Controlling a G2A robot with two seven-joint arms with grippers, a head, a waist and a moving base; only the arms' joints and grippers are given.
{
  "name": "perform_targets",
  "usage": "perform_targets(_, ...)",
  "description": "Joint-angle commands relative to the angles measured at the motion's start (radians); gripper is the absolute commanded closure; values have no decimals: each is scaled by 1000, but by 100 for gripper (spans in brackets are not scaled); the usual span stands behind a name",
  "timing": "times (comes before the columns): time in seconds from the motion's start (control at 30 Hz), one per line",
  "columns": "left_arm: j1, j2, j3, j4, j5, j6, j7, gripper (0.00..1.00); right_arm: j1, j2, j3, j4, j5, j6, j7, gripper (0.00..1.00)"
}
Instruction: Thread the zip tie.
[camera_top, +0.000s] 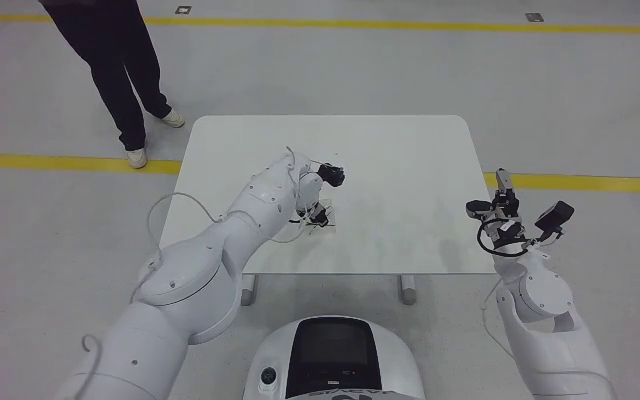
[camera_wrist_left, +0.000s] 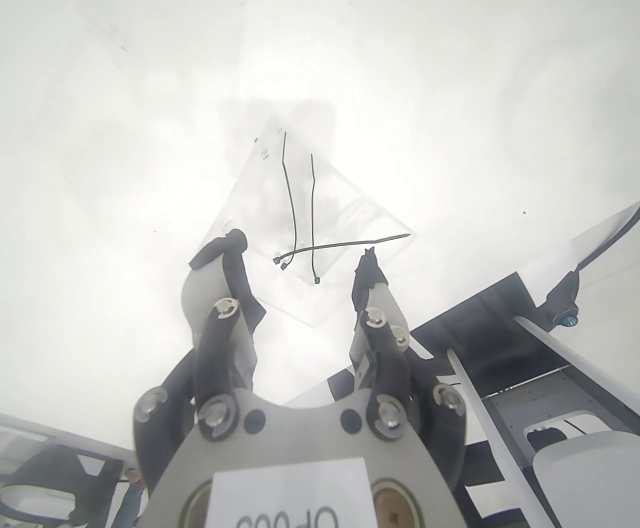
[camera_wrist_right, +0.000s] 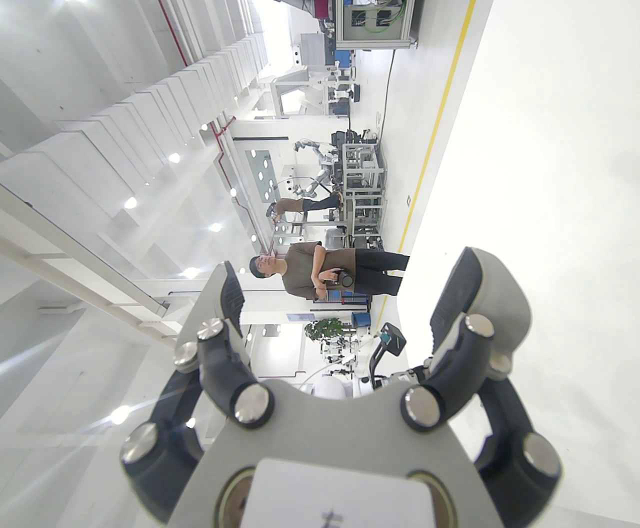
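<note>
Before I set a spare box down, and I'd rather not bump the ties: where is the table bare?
Bare: the wide stretch of table between the clear sheet and the right tool at its edge, and the far strip beyond the left tool. Crowded: the near middle, where the left tool hangs over the sheet's three zip ties.

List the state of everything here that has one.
clear sheet, flat on the table.
zip ties, three, loose, unthreaded, crossing on the sheet.
left gripper, jaws open, empty, above the zip ties.
right gripper, jaws open, empty, beside the table.
</note>
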Motion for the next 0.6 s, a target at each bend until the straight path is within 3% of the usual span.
perform_targets(0.0, -1, -9, 2, 15, -1, -5, 2, 56, 0, 0, 0, 0, 0, 0, 0, 0)
perform_targets(0.27, -7, -42, 7, 67, -9, -28, 14, 58, 0, 0, 0, 0, 0, 0, 0, 0)
perform_targets(0.57, -22, -66, 12, 98, -15, -36, 16, 58, 0, 0, 0, 0, 0, 0, 0, 0)
